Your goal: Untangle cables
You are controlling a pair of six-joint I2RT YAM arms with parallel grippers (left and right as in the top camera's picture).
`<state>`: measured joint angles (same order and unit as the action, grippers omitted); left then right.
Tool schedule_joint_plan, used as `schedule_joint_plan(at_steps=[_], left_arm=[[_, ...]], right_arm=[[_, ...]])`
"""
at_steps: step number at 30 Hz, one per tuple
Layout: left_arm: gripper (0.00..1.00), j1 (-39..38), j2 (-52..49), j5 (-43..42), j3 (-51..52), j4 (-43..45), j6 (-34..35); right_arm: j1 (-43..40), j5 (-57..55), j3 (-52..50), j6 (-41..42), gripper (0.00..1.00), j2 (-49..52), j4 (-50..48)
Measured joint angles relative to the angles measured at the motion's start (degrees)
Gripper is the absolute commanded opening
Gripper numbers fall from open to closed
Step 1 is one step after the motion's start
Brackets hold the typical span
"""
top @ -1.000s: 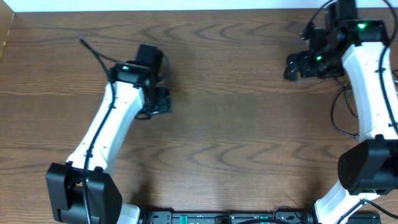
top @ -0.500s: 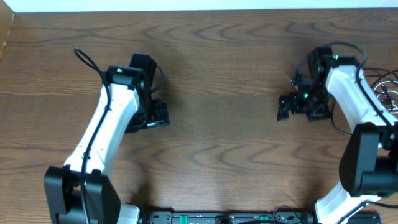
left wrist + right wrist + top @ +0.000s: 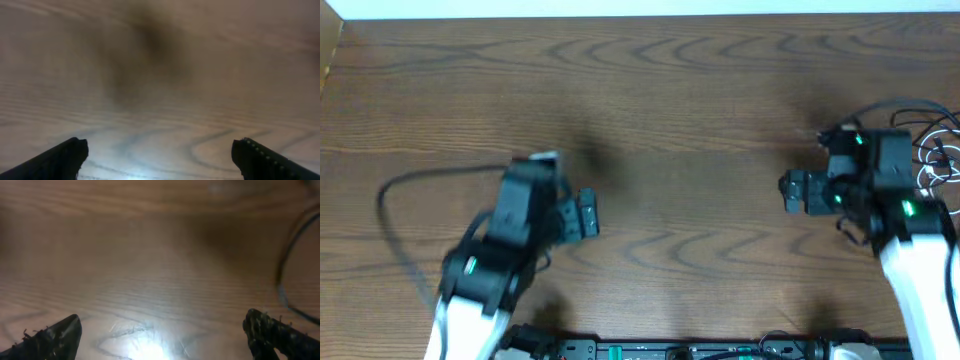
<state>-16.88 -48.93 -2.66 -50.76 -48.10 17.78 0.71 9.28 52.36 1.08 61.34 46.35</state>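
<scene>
The left gripper [image 3: 160,148] stood released, its two dark fingers [image 3: 62,159] spread to the lower corners of the left wrist view with only bare wood grain between them. The right gripper [image 3: 162,322] was likewise wide open and grasped nothing, its fingers [image 3: 272,330] at the lower corners of its own view over a bright glare spot on the table [image 3: 700,90].

Seen from overhead, the left gripper sat in the lower left of the frame, pointing toward the centre, on a blurred left arm [image 3: 480,275] rising from the bottom edge. The right gripper sat at centre right, pointing left toward the middle of the table, on the right arm [image 3: 915,265].

The cables [image 3: 934,160] lay bunched at the far right edge of the overhead frame, just behind the right gripper's wrist and well apart from the left gripper. The white cord showed plainly as small loops; the thin black strands beside it were hard to tell from the arm's own wiring. A thin dark cord [image 3: 283,282] curved in at the right edge of the right wrist view, clear of the fingers; which cord it was could not be told.
</scene>
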Motion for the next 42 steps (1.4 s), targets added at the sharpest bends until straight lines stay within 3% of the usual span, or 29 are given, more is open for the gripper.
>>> schedule_joint_plan(at_steps=[4, 9, 24, 34, 42], left_arm=[[0.98, -0.1, 10.2, 1.2, 3.2, 0.4, 0.0], [0.98, 0.0, 14.6, 2.3, 3.6, 0.3, 0.0], [0.98, -0.1, 14.5, 3.0, 3.6, 0.4, 0.0], [0.98, -0.1, 14.5, 3.0, 3.6, 0.4, 0.0], [0.98, -0.1, 14.5, 3.0, 3.6, 0.4, 0.0]], right_arm=[[0.0, -1.0, -2.3, 0.0, 0.99, -10.5, -0.8], [0.0, -1.4, -2.6, 0.0, 0.99, -15.5, -0.7], [0.2, -1.6, -2.8, 0.0, 0.99, -15.6, 1.4], [6.0, -6.2, -3.0, 0.0, 0.99, -15.6, 3.7], [5.9, -8.1, -3.3, -1.4, 0.99, -16.9, -3.0]])
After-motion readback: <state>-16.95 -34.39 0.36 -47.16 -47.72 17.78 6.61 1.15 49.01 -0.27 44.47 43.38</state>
